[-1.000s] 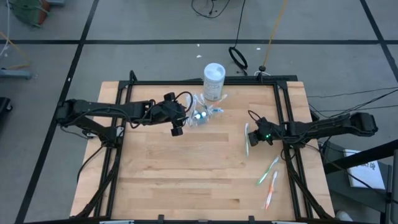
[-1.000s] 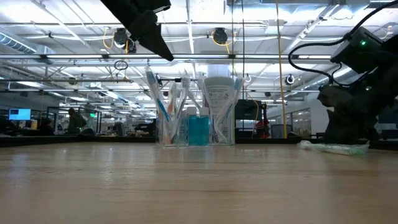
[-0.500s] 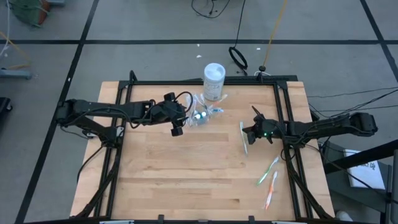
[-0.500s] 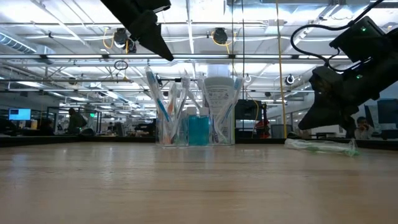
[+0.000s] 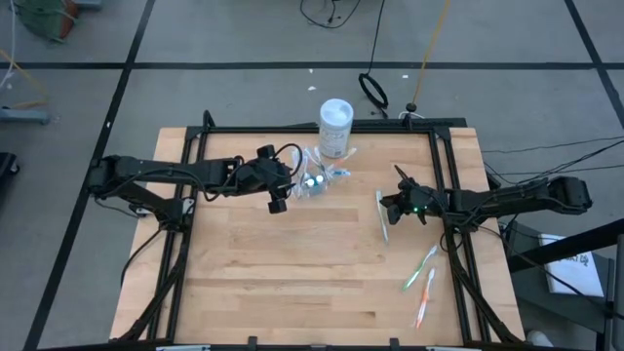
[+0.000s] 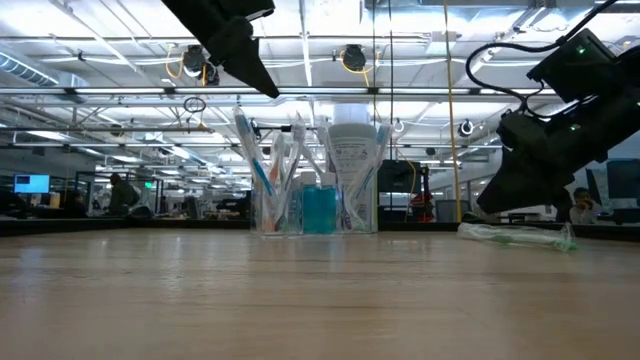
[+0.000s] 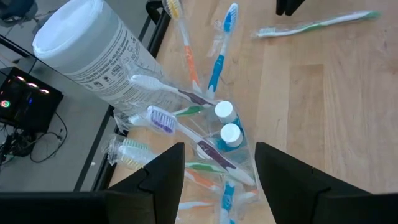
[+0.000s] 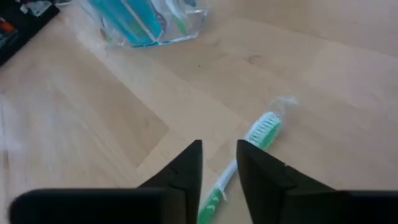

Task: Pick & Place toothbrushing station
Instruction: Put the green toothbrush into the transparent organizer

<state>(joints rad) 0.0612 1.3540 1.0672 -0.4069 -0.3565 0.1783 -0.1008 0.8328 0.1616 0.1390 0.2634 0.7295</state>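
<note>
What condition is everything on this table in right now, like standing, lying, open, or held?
Clear plastic cup: upright, full of toothbrushes and small white-capped bottles of blue liquid.
White tub: upright, lid on.
Green toothbrush: lying flat on the table, wrapped, not lifted.
Two loose toothbrushes: lying flat near the right edge.
Left gripper: jaws open, above the cup.
Right gripper: jaws slightly apart above the green toothbrush.

Bright even overhead light, soft shadows
</note>
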